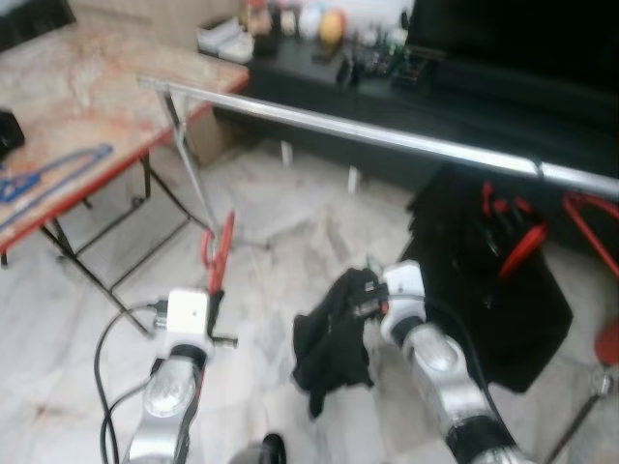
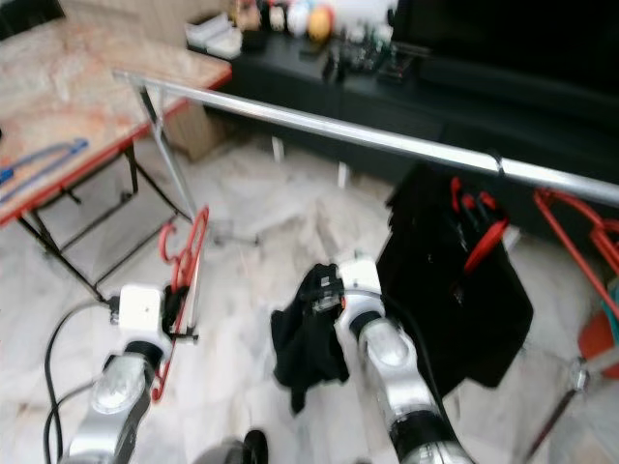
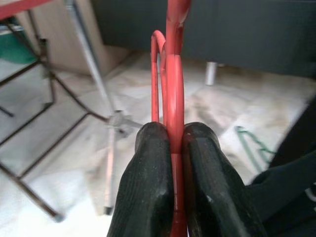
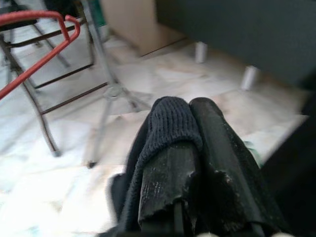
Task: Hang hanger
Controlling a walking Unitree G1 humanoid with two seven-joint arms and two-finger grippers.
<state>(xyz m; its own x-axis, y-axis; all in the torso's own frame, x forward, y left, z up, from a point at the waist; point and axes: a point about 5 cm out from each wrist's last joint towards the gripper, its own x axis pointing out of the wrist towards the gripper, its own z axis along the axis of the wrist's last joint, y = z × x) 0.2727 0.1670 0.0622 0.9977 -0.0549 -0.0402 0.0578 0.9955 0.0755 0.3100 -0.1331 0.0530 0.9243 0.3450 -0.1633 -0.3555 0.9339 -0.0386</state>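
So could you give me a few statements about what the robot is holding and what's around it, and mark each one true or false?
1. The left gripper is clamped on a red hanger. True.
2. The right gripper holds a white towel. False: it holds a black garment.
3. The red hanger in the left gripper already hangs on the metal rail. False: it is below the rail, apart from it.
4. A black garment on a red hanger hangs from the rail. True.
5. The table has blue hangers on it. True.
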